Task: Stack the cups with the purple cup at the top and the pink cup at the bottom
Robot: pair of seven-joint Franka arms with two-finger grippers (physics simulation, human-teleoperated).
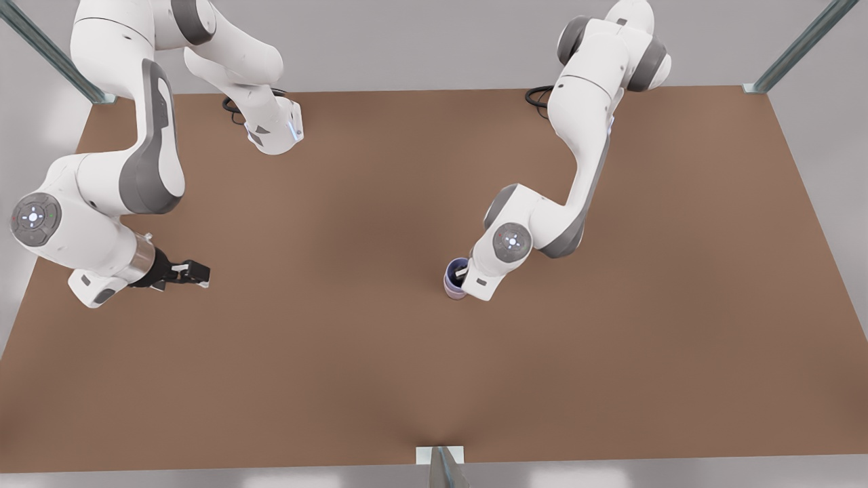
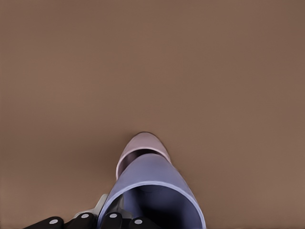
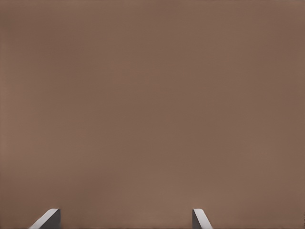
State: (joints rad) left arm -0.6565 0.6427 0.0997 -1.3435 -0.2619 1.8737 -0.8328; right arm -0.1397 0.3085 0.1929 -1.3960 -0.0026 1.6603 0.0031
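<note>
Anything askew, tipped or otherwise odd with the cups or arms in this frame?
Nothing stands out. The purple cup sits in the pink cup on the table, upright in the front view. The left gripper is at the purple cup's rim; the right gripper waits, open, apart.

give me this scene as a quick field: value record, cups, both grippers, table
purple cup: held by the left gripper, lowered into the pink cup
pink cup: upright on the table, under the purple cup
stack place: near the table's middle, a little toward the front view's right
left gripper: at the stack, one finger inside the purple cup's rim
right gripper: at the front view's left, open, holding nothing, waiting over bare table
table: brown, flat
</note>
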